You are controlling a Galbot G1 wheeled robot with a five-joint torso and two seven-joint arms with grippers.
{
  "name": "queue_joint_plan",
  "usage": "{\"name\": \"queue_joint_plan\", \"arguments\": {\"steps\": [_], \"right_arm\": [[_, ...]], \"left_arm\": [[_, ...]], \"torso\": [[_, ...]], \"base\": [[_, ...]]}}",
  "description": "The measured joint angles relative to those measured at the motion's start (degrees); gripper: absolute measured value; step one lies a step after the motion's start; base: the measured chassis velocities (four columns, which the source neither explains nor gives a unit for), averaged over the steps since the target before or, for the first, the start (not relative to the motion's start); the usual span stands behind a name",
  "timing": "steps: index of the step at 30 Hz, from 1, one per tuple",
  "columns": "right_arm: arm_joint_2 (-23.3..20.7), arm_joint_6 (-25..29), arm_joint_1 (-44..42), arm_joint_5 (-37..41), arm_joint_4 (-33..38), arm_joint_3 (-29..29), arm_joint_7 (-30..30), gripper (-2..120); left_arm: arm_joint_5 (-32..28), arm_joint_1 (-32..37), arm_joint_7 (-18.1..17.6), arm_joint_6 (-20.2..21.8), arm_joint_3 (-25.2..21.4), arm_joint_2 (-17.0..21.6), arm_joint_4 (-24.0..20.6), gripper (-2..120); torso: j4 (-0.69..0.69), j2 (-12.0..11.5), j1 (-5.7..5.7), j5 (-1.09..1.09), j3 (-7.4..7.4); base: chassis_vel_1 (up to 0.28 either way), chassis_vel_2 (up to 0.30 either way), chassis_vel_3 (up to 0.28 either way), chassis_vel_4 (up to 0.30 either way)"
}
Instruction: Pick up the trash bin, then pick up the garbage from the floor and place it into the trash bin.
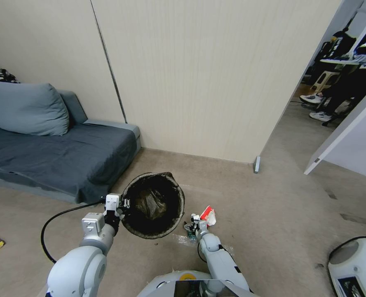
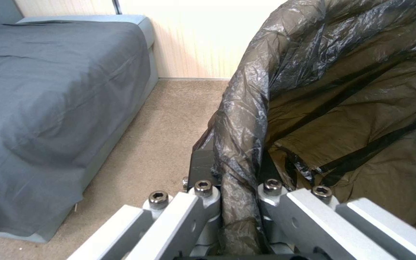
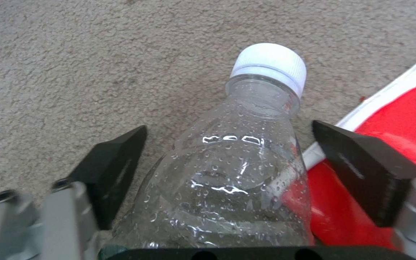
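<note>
The bin (image 1: 153,205), lined with a crumpled dark bag, hangs tilted above the floor (image 1: 273,214); the left pincer (image 2: 239,202) pinches its rim. The right pincer (image 3: 227,159), spread, straddles a clear white-capped bottle (image 3: 237,162) lying on the carpet, touching a red-and-white wrapper (image 3: 401,108).
</note>
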Motion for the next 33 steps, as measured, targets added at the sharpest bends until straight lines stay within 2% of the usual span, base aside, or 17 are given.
{"name": "queue_joint_plan", "arguments": {"steps": [3,5,7,9,15,23,26,27,28,29,33], "right_arm": [[0.0,0.1,-0.1,0.0,0.0,0.1,0.0,80],[0.0,0.2,-0.3,-0.1,0.0,0.2,-0.1,72],[0.0,0.2,-0.3,-0.2,0.0,0.2,-0.1,70],[-0.1,0.3,-0.5,-0.2,0.3,0.3,-0.1,62],[-0.2,0.4,-0.6,-0.3,0.5,0.4,0.0,47],[-0.3,0.5,-0.6,-0.4,0.7,0.5,0.1,44],[-0.3,0.4,-1.0,-0.1,3.1,0.7,0.3,39],[-0.3,-0.1,-1.7,0.1,6.2,0.6,0.6,35],[-0.3,-0.3,-2.1,0.8,9.5,0.5,0.7,32],[-0.3,-0.3,-2.1,0.8,9.5,0.5,0.7,32],[-0.8,-1.9,-3.2,3.7,17.1,0.3,1.0,27]], "left_arm": [[-0.1,-0.1,0.0,0.0,0.0,0.0,0.0,1],[-0.2,-0.2,0.0,0.0,0.0,0.2,0.0,1],[-0.3,-0.2,0.0,0.0,0.0,0.2,0.0,1],[-0.4,-0.3,0.0,0.0,0.0,0.3,0.1,1],[-0.6,-0.4,0.1,0.0,-0.1,0.3,0.2,1],[-0.8,-0.6,0.1,0.0,-0.1,0.3,0.2,1],[-0.9,-0.6,0.1,0.1,-0.1,0.3,0.1,1],[-0.9,-0.6,0.1,0.1,0.0,0.3,0.1,1],[-1.0,-0.6,0.2,0.1,0.0,0.3,0.0,1],[-1.0,-0.6,0.2,0.1,0.0,0.3,0.0,1],[-1.1,-0.6,0.2,0.1,0.0,0.4,-0.2,1]], "torso": [[0.0,0.0,0.0,0.0,0.0],[-0.02,0.0,0.0,-0.01,0.0],[-0.02,0.0,0.0,-0.01,0.0],[-0.03,0.0,0.0,-0.02,0.0],[-0.06,0.0,0.0,-0.05,0.01],[-0.02,0.0,0.01,-0.03,0.02],[0.03,0.0,0.02,0.06,0.05],[0.02,0.0,0.04,0.08,0.07],[0.02,0.0,0.04,0.03,0.05],[0.02,0.0,0.04,0.03,0.05],[0.0,0.0,0.03,0.02,0.03]], "base": [[0.0,0.0,0.0,0.0],[0.0,0.0,0.0,0.0],[0.0,0.0,0.0,0.0],[0.0,0.0,0.0,0.0],[0.0,0.0,0.0,0.0],[0.0,0.0,0.0,0.0],[0.0,0.0,0.0,0.0],[0.0,0.0,0.0,0.0],[0.0,0.0,0.0,0.0],[0.0,0.0,0.0,0.0],[0.0,0.0,0.0,0.0]]}}
